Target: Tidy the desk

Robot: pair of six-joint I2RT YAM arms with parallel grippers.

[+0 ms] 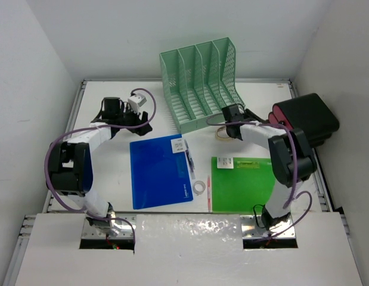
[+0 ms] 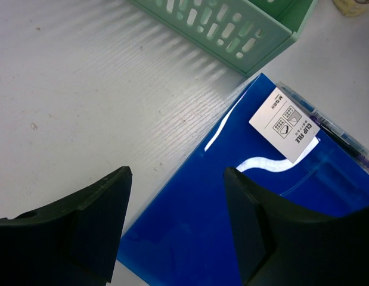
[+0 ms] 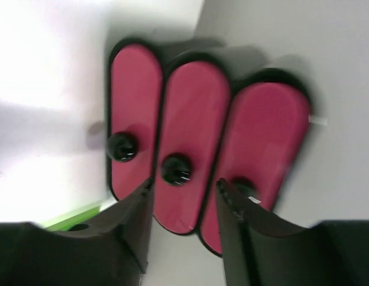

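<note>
Left arm (image 1: 71,164) raised from the near edge of the desk (image 1: 112,173), elbow bent out toward the left edge, forearm angled inward toward the green file rack. Left gripper (image 1: 129,121) over the desk, black fingers (image 2: 83,226) spread wide, nothing between them. Right arm (image 1: 288,156) upright near the right edge, elbow high, forearm reaching inward, wrist turned so as to point toward the right edge. Right gripper (image 1: 257,117) with fingers (image 3: 124,232) partly apart, clamping nothing; wrist view blurred.
</note>
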